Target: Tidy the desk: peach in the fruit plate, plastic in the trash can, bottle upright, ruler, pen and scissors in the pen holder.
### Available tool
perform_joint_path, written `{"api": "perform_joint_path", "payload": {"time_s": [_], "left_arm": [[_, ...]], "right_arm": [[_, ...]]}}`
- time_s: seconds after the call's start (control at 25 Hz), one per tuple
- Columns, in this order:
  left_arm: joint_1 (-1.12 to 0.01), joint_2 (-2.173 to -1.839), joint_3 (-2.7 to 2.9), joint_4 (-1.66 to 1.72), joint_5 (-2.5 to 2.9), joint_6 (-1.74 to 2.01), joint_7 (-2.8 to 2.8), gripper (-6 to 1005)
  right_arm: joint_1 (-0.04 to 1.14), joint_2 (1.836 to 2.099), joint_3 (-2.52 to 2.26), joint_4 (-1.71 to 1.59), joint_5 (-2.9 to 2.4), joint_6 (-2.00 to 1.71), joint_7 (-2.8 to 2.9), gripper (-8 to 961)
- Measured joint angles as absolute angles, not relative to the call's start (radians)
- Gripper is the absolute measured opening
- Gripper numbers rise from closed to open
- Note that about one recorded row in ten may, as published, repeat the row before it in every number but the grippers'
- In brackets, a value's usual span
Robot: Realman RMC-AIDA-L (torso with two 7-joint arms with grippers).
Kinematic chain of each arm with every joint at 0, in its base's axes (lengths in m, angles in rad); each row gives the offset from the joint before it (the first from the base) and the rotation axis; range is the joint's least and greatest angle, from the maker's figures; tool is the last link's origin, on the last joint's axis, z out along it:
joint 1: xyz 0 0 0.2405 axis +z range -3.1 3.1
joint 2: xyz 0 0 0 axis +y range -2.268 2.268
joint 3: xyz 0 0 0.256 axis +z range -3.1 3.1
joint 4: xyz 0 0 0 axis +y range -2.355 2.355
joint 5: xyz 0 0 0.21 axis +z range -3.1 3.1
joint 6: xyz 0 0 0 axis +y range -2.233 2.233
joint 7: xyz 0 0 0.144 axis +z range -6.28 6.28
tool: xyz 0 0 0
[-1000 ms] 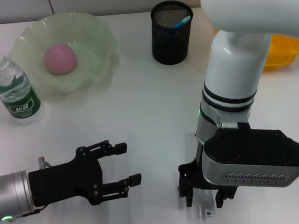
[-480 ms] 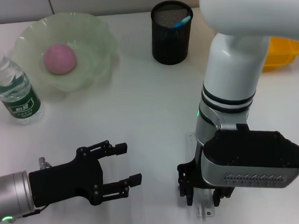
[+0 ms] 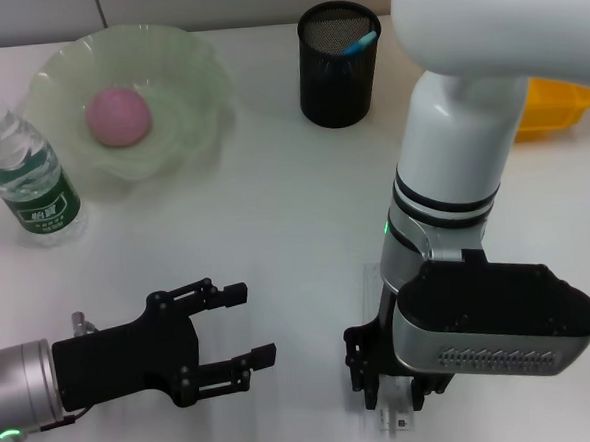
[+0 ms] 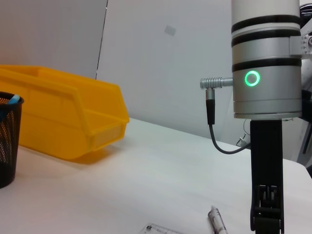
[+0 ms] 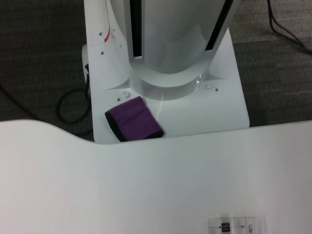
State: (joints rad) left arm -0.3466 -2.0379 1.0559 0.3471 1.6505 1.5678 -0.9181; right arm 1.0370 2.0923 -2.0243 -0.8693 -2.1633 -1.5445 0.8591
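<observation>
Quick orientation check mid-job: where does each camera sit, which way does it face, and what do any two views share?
Head view: looks down on the desk; shows left gripper open, right gripper over the ruler.
Left wrist view: low, faces across the desk at the yellow bin and the right arm.
Right wrist view: faces down at desk edge and robot base.
Shared: ruler, pen holder.

Bright even overhead light, soft faint shadows on white table (image 3: 274, 202), mild blur

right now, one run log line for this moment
right pincer: down over ruler | left pincer: open, idle | peach: in plate | bottle: upright
</observation>
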Motion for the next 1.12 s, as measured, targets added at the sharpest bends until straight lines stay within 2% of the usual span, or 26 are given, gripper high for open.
{"api": "perform_joint_path", "payload": {"time_s": [0.44,1.12], "left_arm": [[-0.344,-2.034,1.053,0.348,1.647,1.573,-0.92,787],[-0.338,-2.025,0.999,0.343,1.641,1.622,-0.933,787]], "right_arm": [[0.989,2.092,-2.009,-0.987,-2.243,-1.569,0.949,398],[0.899,2.085,-1.72,-1.256,-2.362,-1.822,1.162,397]]}}
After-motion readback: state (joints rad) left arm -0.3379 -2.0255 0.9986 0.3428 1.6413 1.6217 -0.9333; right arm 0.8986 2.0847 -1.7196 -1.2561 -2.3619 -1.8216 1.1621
